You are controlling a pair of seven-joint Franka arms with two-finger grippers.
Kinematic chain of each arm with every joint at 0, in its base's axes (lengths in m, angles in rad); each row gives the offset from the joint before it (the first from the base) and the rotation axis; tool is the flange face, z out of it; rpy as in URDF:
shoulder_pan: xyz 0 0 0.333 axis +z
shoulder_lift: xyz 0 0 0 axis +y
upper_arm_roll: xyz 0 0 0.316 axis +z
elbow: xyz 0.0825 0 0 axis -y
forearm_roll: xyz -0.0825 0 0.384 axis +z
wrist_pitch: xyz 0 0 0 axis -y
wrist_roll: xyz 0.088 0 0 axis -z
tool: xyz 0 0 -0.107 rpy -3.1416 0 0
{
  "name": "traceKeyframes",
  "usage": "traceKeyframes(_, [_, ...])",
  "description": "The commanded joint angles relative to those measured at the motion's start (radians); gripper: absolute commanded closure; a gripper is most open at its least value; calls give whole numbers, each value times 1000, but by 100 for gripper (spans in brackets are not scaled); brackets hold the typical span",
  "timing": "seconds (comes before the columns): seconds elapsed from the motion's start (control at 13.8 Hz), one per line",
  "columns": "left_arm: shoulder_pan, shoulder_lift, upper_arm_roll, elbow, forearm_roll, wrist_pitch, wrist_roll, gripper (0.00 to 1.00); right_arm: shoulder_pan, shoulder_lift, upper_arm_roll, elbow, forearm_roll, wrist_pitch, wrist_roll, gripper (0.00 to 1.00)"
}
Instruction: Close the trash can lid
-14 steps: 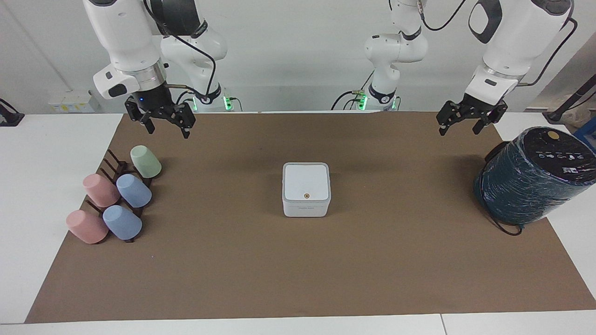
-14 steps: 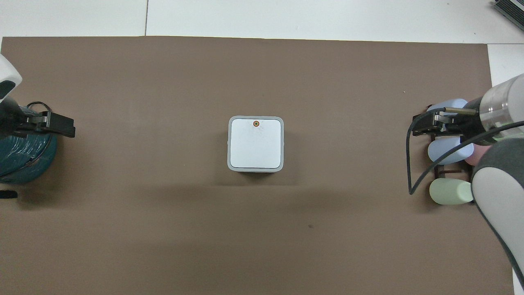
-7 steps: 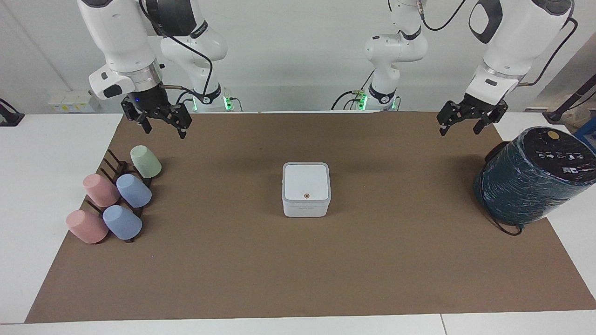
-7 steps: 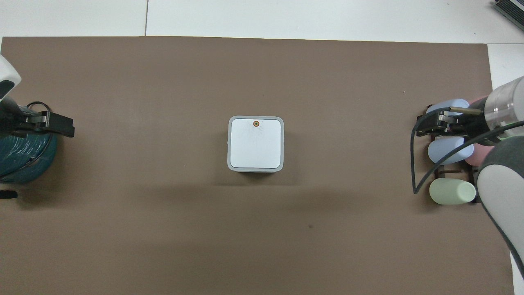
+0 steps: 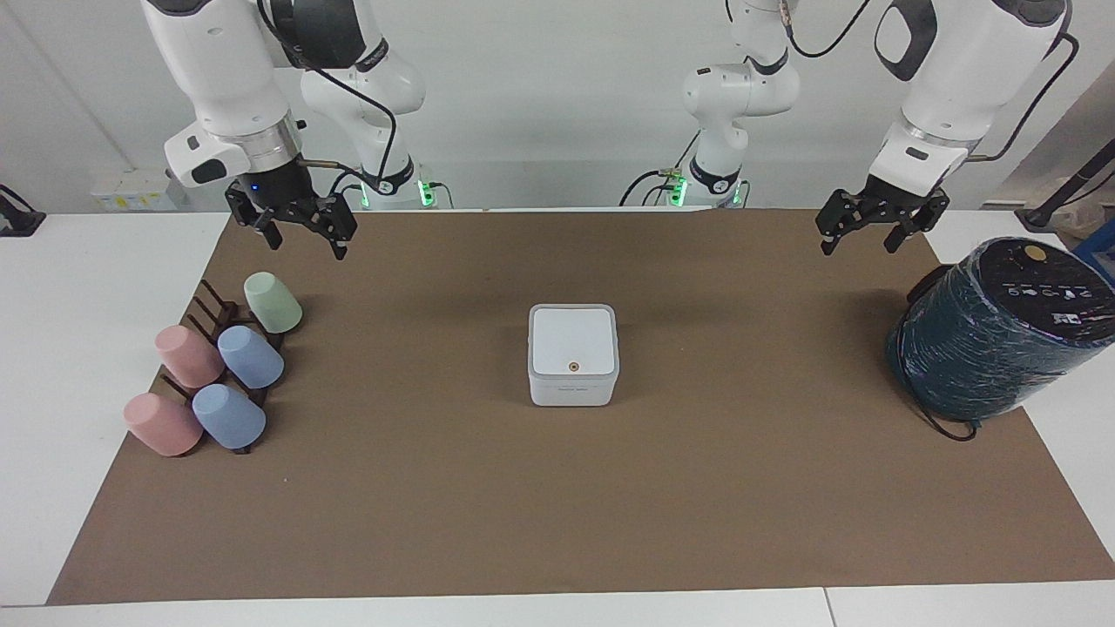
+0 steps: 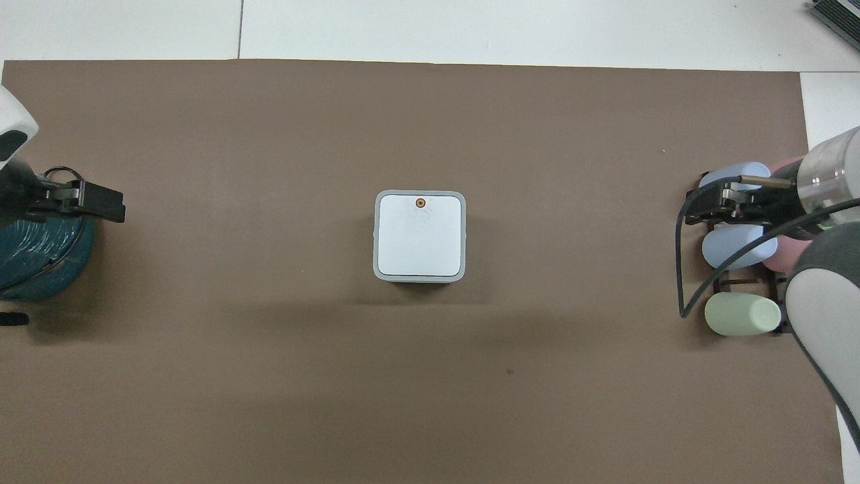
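The white cube-shaped trash can (image 5: pixel 572 383) stands at the middle of the brown mat, and it also shows in the overhead view (image 6: pixel 419 277). Its flat white lid (image 5: pixel 573 340) lies down flat on the can, with the orange dot on top (image 6: pixel 420 202). My right gripper (image 5: pixel 308 244) hangs open and empty in the air over the mat's edge by the cup rack, well apart from the can. My left gripper (image 5: pixel 858 245) hangs open and empty in the air beside the teal cylinder. Both also show in the overhead view, the left gripper (image 6: pixel 111 205) and the right gripper (image 6: pixel 695 210).
A dark rack with several pastel cups (image 5: pixel 218 370) lies at the right arm's end of the table. A large dark teal wrapped cylinder (image 5: pixel 993 335) with a black top stands at the left arm's end. The brown mat (image 5: pixel 557 505) covers the table's middle.
My right gripper has stayed almost in place at its own end of the table. The left gripper, the can and the lid have not moved.
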Motion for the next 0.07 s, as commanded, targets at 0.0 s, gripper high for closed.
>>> traceKeyframes(0.0, [2, -16, -15, -17, 19, -4, -10, 0, -20, -12, 11, -13, 15, -8, -26, 0])
